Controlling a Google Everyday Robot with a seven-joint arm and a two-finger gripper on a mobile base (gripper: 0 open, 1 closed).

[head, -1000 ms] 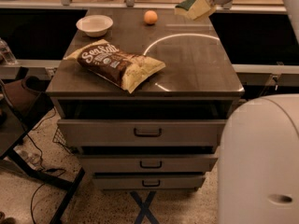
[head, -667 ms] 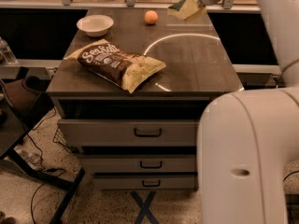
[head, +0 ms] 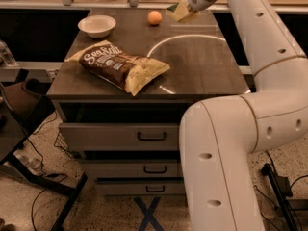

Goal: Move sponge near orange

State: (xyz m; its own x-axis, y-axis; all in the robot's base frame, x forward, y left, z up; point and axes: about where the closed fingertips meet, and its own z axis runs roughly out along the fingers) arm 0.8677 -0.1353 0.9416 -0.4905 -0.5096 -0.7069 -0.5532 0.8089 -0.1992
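Camera view: looks down from the front at a drawer cabinet (head: 207,66) with a dark wood top. Landmark is the orange (head: 154,17), small and round, sitting on the cabinet top near the far edge, about mid-width.

The gripper (head: 186,7) is just right of the orange, at about the same height in frame. It sits at the end of the white arm (head: 260,47), which runs from the lower right and arcs up over the right side of the top. The gripper is clamped on the sponge (head: 180,13). The sponge is pale yellow foam, with the dark green face showing at its upper left corner. It is held tilted, one corner pointing down. It is near the orange, on its right, with a small gap between them, not touching. Cannot tell if the sponge's low corner touches the top or hangs just over it.

Left of the orange, well apart: white bowl (head: 97,25), upright, near the far left corner.

In front of the orange and somewhat left: chip bag (head: 120,66), lying flat and slanted, dark brown with yellow ends.

In front and right of the orange: thin pale arc (head: 178,36) on the top.

Well in front of the orange, below the top: stacked drawers with dark handles, top drawer (head: 125,136) widest in frame.

Far lower left of the orange: cables on the speckled floor (head: 110,211).
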